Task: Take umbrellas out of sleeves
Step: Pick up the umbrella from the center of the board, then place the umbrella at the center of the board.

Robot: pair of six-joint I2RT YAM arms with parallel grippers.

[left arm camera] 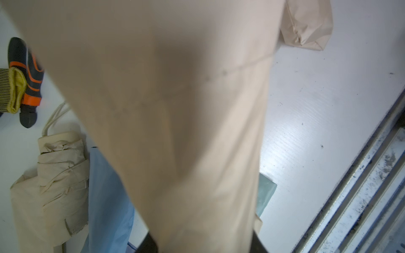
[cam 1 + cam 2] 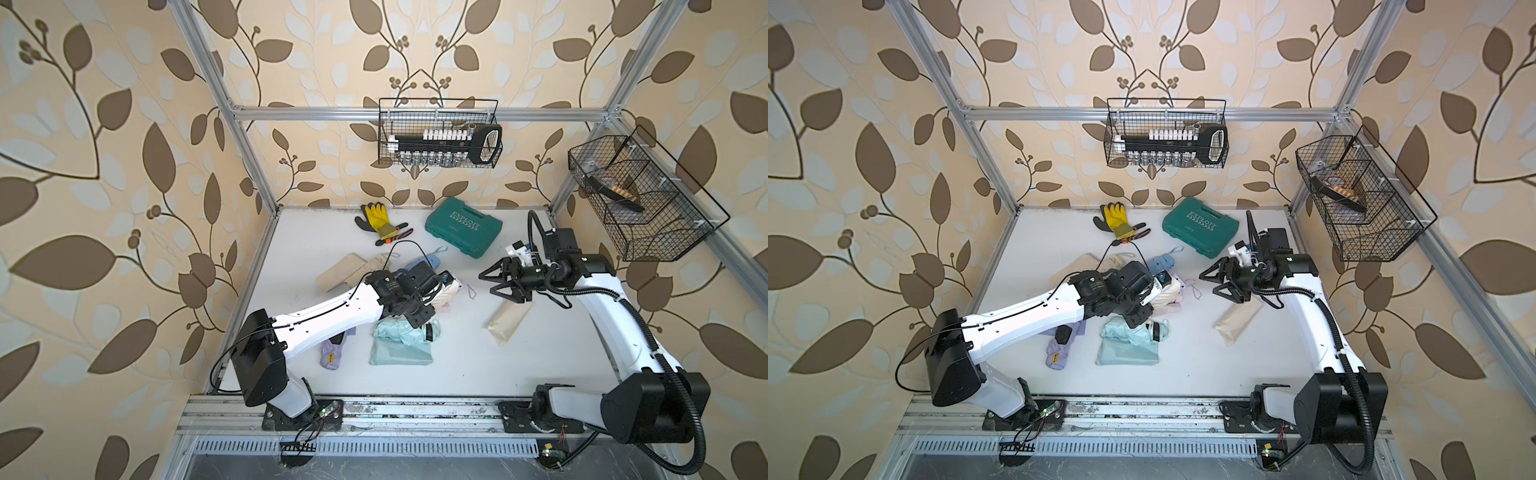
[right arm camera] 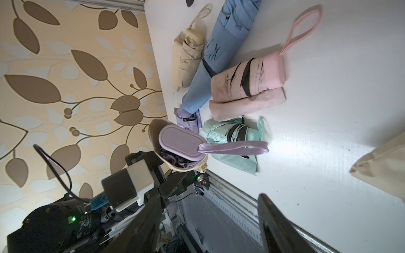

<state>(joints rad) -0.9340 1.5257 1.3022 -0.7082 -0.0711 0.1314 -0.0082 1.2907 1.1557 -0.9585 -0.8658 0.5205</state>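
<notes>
My left gripper is shut on a beige sleeve and holds it off the table. A lilac umbrella sticks out of its mouth, strap dangling. My right gripper hangs open a short way from that end, with nothing between its fingers. On the table lie a mint umbrella on its mint sleeve, another lilac umbrella, a blue umbrella, a beige umbrella, a pink umbrella on a pink sleeve, and an empty beige sleeve.
Yellow-black gloves and orange-handled pliers lie at the back, beside a green tool case. Wire baskets hang on the back rail and the right wall. A metal rail runs along the front edge.
</notes>
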